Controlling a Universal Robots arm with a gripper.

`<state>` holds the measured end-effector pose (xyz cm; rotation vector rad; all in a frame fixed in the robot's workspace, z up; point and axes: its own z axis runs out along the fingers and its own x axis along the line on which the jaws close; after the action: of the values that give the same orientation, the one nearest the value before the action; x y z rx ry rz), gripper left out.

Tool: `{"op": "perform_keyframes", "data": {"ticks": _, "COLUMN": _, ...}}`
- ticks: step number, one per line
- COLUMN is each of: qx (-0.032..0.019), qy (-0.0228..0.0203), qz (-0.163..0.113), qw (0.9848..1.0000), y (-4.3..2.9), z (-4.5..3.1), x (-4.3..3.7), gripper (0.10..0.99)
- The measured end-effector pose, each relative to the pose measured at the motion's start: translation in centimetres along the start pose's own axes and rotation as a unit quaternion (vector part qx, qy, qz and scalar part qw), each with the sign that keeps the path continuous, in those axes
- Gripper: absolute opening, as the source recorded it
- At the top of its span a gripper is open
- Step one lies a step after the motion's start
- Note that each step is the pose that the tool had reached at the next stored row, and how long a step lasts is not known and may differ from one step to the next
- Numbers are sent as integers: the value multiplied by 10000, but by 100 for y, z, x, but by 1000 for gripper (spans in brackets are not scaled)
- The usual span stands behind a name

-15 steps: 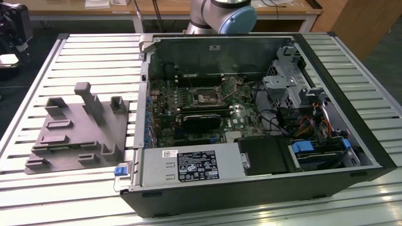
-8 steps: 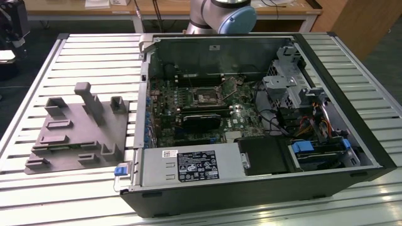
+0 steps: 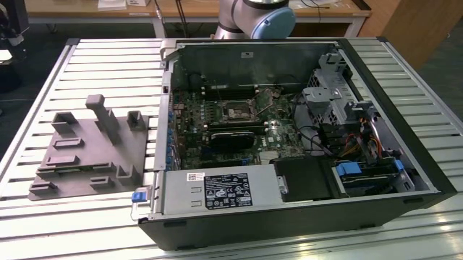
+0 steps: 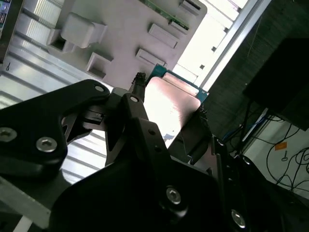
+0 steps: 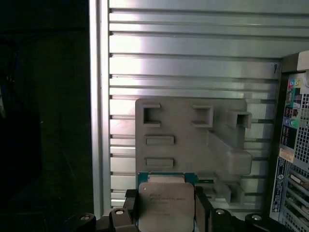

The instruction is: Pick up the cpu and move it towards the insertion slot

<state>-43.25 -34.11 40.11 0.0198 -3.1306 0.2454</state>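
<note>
The cpu (image 5: 166,205), a flat square chip with a silvery top and a green edge, sits between my gripper's (image 5: 166,215) two dark fingers (image 5: 129,209), which are shut on its opposite sides. In the second wrist view the cpu (image 4: 170,104) looks bright and pale, clamped by the black fingers (image 4: 137,92) of the gripper (image 4: 169,108). It hangs well above the grey fixture plate (image 5: 193,135). The insertion slot (image 3: 237,112), a small dark square socket in a silver frame, lies on the green circuit board inside the open computer case, in the exterior view.
The grey fixture plate (image 3: 94,157) with raised blocks lies on the slatted metal table (image 3: 108,59) at the exterior view's left. The open computer case (image 3: 289,135) holds a black card (image 3: 233,140), a drive cage and cables. The arm's base (image 3: 253,16) stands behind the case.
</note>
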Motion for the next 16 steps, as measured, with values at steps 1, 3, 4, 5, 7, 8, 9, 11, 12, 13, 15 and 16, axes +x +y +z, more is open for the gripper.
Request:
{"op": "perform_keyframes", "data": {"ticks": 1, "qx": -50, "qy": 0, "qz": 0, "qw": 10000, "y": 0, "z": -2, "x": 0, "gripper": 545}}
{"op": "perform_keyframes", "data": {"ticks": 3, "qx": -166, "qy": -3, "qz": 0, "qw": 9999, "y": 0, "z": -4, "x": -1, "gripper": 545}}
{"op": "perform_keyframes", "data": {"ticks": 4, "qx": -227, "qy": -4, "qz": 0, "qw": 9997, "y": 0, "z": -4, "x": 0, "gripper": 545}}
{"op": "perform_keyframes", "data": {"ticks": 5, "qx": -291, "qy": -5, "qz": 0, "qw": 9996, "y": 1, "z": -4, "x": 0, "gripper": 545}}
{"op": "perform_keyframes", "data": {"ticks": 7, "qx": -426, "qy": -7, "qz": 0, "qw": 9991, "y": 1, "z": -4, "x": 0, "gripper": 545}}
{"op": "perform_keyframes", "data": {"ticks": 8, "qx": -494, "qy": -9, "qz": 0, "qw": 9988, "y": 1, "z": -4, "x": 0, "gripper": 545}}
{"op": "perform_keyframes", "data": {"ticks": 9, "qx": -569, "qy": -11, "qz": 0, "qw": 9984, "y": 1, "z": -3, "x": -1, "gripper": 545}}
{"op": "perform_keyframes", "data": {"ticks": 11, "qx": -727, "qy": -13, "qz": 0, "qw": 9974, "y": 1, "z": -4, "x": 0, "gripper": 545}}
{"op": "perform_keyframes", "data": {"ticks": 12, "qx": -806, "qy": -14, "qz": 0, "qw": 9967, "y": 1, "z": -4, "x": 0, "gripper": 545}}
{"op": "perform_keyframes", "data": {"ticks": 13, "qx": -884, "qy": -15, "qz": 0, "qw": 9961, "y": 1, "z": -4, "x": 0, "gripper": 545}}
{"op": "perform_keyframes", "data": {"ticks": 15, "qx": -1036, "qy": -18, "qz": 1, "qw": 9946, "y": 1, "z": -4, "x": 0, "gripper": 545}}
{"op": "perform_keyframes", "data": {"ticks": 16, "qx": -1057, "qy": -18, "qz": 1, "qw": 9944, "y": 1, "z": -7, "x": -2, "gripper": 545}}
